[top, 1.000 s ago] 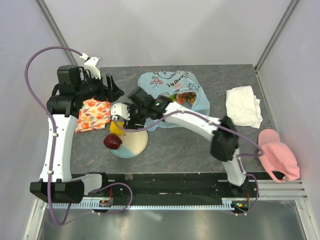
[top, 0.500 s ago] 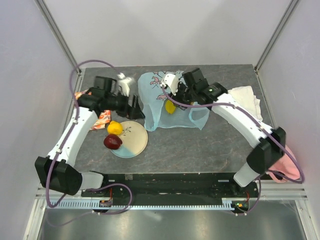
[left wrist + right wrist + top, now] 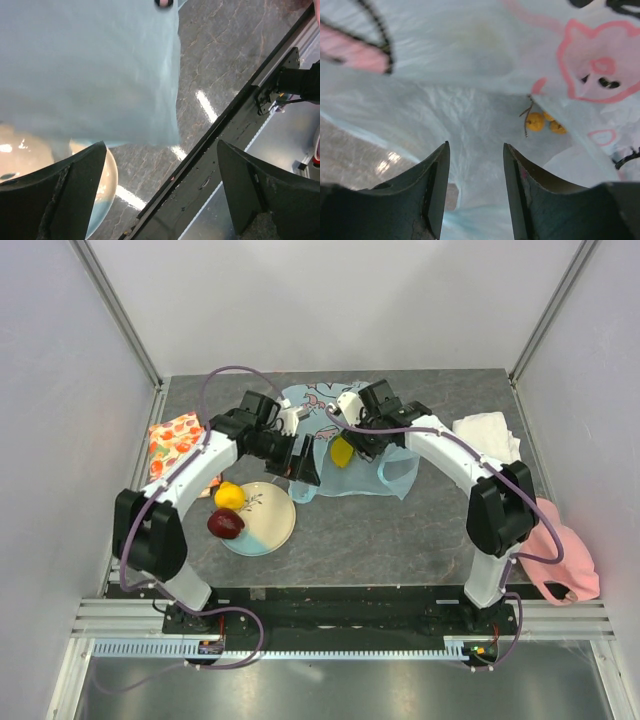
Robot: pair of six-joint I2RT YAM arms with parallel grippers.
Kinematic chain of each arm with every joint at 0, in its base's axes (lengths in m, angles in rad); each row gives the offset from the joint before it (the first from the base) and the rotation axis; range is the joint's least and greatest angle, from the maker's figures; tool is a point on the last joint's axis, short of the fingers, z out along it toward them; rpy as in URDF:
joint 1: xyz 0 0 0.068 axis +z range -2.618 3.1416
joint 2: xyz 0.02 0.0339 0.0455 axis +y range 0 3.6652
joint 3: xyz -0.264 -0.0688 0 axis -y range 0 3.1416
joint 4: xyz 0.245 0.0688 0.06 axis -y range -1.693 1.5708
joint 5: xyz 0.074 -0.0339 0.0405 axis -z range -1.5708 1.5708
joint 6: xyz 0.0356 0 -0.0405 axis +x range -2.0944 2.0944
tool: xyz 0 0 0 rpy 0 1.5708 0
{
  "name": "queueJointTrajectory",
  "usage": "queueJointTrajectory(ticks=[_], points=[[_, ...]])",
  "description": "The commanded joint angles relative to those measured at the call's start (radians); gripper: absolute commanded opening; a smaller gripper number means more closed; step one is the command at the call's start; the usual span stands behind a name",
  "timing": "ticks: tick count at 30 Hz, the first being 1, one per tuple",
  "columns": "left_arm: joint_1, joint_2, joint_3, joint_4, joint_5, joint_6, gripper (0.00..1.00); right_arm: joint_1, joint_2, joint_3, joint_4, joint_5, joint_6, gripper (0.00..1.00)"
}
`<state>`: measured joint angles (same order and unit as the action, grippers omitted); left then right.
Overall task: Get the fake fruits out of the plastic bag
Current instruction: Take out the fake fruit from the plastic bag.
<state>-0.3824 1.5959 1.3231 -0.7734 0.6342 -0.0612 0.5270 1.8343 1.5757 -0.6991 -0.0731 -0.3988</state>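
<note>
While the right arm's fingers [image 3: 427, 200] stood only partly closed, pale film lay bunched low in the gap between them and the plastic bag [image 3: 322, 400] sat in the middle of the bench [image 3: 400, 530]. I judged them to be close to pinching a fold of it, but not yet holding it. The left arm's fingers [image 3: 75, 190] were spread wide and held nothing. They sat just beside the bag's lower left corner, near the far rim of the plate [image 3: 280, 530], probably so they could take that corner or meet whatever came out. A yellow fruit [image 3: 342, 452] showed through the film near the middle of the bag, and the right wrist view caught a few small orange-yellow berries [image 3: 536, 121] on a stalk inside — the grape bunch, most likely. The lemon [image 3: 229, 495] and the dark red apple [image 3: 226, 524] lay close together on the plate, outside the bag. By that count the task looked partly done, with at least two pieces left inside.
</note>
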Motion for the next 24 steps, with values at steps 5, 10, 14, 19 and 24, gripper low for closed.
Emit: queueJointTrajectory(ticks=[5, 10, 14, 19, 24], points=[[-0.018, 0.130, 0.179, 0.056, 0.045, -0.066, 0.86, -0.019, 0.072, 0.021, 0.211, 0.170, 0.020, 0.59], [-0.016, 0.164, 0.257, 0.033, 0.024, -0.029, 0.04, -0.024, 0.131, 0.081, 0.216, 0.112, 0.014, 0.54], [-0.015, 0.171, 0.291, 0.025, 0.032, -0.032, 0.02, -0.024, 0.169, 0.150, 0.165, 0.013, 0.087, 0.53], [-0.016, 0.156, 0.281, 0.019, 0.045, -0.038, 0.02, -0.022, 0.269, 0.237, 0.121, -0.002, 0.331, 0.69], [-0.016, 0.148, 0.278, 0.003, 0.062, -0.032, 0.02, -0.024, 0.328, 0.250, 0.118, 0.030, 0.489, 0.84]])
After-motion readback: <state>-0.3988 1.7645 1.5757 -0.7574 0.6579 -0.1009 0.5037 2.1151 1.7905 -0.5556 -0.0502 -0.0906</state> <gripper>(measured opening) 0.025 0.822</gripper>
